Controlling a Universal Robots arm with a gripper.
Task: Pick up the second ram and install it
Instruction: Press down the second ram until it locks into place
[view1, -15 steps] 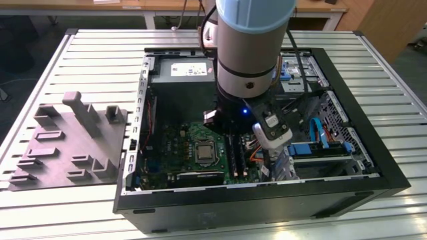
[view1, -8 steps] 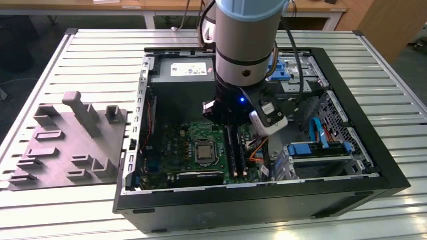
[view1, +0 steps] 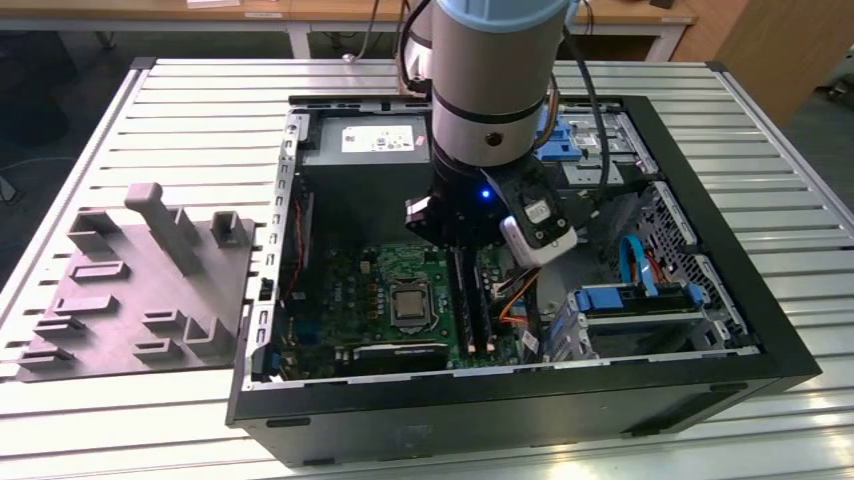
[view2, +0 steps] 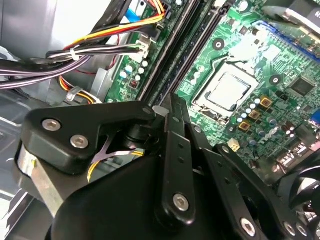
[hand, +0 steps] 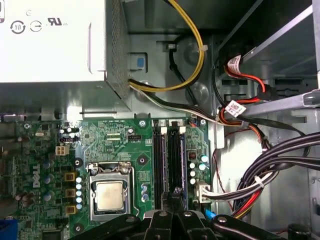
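My gripper (view1: 461, 243) is down inside the open computer case, right over the memory slots (hand: 170, 165) beside the processor (hand: 111, 195). Its black fingers (view2: 170, 107) are shut together into a narrow tip. A slim dark stick with a bluish edge, the second ram (hand: 177, 160), stands on edge in the slot directly under that tip. Whether the tip touches it, I cannot tell. In the exterior view two dark strips (view1: 470, 305) run side by side on the green motherboard (view1: 400, 300) below the gripper.
Bundled cables (hand: 270, 165) and red wires (hand: 250, 75) crowd the side next to the slots. The silver power supply (hand: 55, 50) sits beyond the board. Blue drive brackets (view1: 627, 298) line the case's side at the exterior view's right. A grey fixture block (view1: 134, 290) lies outside the case.
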